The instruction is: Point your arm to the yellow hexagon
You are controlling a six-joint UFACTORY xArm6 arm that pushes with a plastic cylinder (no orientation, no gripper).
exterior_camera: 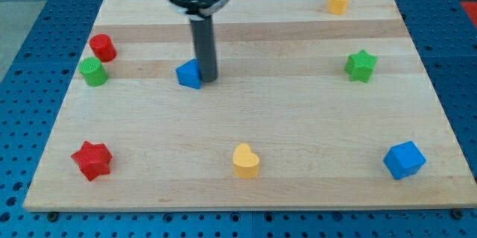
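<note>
The yellow hexagon [338, 1] sits near the top right corner of the wooden board [298, 119]. My tip [207, 79] rests on the board at the upper middle left, touching the right side of a small blue triangular block [189, 74]. The tip is far to the left of and lower than the yellow hexagon. The dark rod rises from the tip to the arm's metal end at the view's top.
A red cylinder [102, 47] and a green cylinder-like block [93, 71] lie at the left edge. A red star [92, 160] sits bottom left, a yellow heart [245, 161] bottom middle, a blue cube [404, 160] bottom right, a green star [361, 66] at the right.
</note>
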